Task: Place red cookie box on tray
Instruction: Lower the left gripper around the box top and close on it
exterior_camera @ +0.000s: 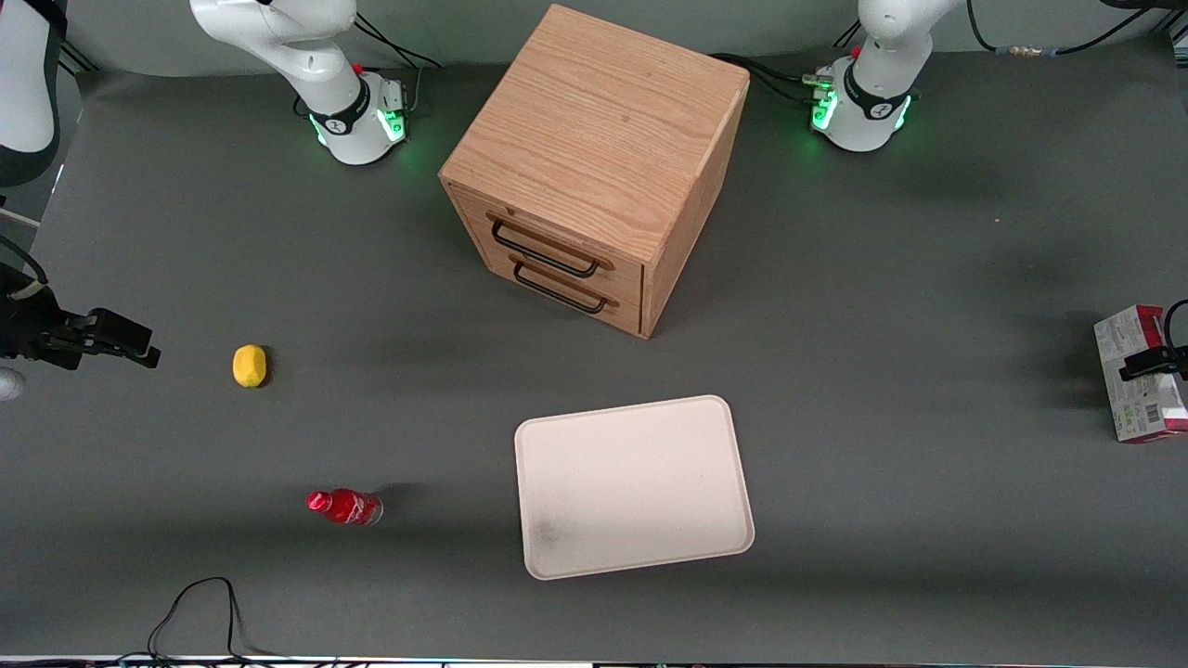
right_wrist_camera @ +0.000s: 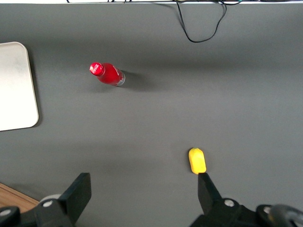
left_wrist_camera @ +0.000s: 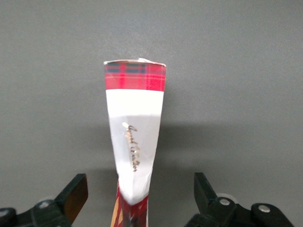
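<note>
The red cookie box (exterior_camera: 1137, 371) sits at the working arm's end of the table, showing a white-grey panel with a barcode and red edges. In the left wrist view the cookie box (left_wrist_camera: 135, 127) shows a narrow white face with gold script and a red tartan end. My gripper (left_wrist_camera: 139, 183) is open and straddles the box, with a finger on each side and a gap to both. In the front view only a dark fingertip of the gripper (exterior_camera: 1154, 362) shows over the box. The cream tray (exterior_camera: 631, 487) lies flat, nearer the front camera than the cabinet, with nothing on it.
A wooden drawer cabinet (exterior_camera: 594, 167) stands mid-table with both drawers shut. A small red bottle (exterior_camera: 345, 507) and a yellow fruit (exterior_camera: 249, 365) lie toward the parked arm's end. A black cable (exterior_camera: 200, 612) loops near the front edge.
</note>
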